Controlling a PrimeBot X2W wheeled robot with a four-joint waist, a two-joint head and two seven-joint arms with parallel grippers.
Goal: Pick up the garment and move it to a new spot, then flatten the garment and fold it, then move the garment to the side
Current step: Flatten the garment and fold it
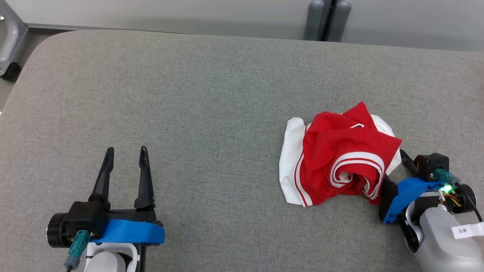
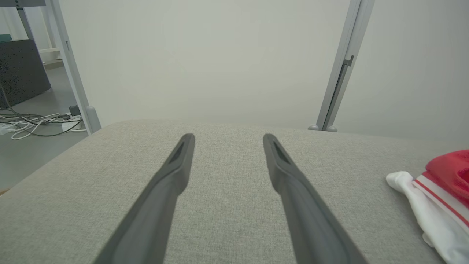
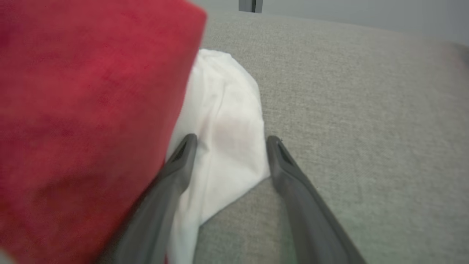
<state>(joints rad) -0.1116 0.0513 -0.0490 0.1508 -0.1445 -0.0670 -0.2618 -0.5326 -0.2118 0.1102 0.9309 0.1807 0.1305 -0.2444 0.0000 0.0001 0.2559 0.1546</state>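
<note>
Red-and-white cloth, the garment (image 1: 340, 158) lies in a crumpled heap on the right part of the grey padded table (image 1: 211, 94), neither flattened nor folded, so by my judgement every step of the task is left to do. The right gripper (image 3: 231, 141) sits at its near right edge, fingers spread wide with a white flap between them and nothing pinched, while the left gripper (image 1: 126, 151) rests well apart at the lower left, fingers wide and empty.
</note>
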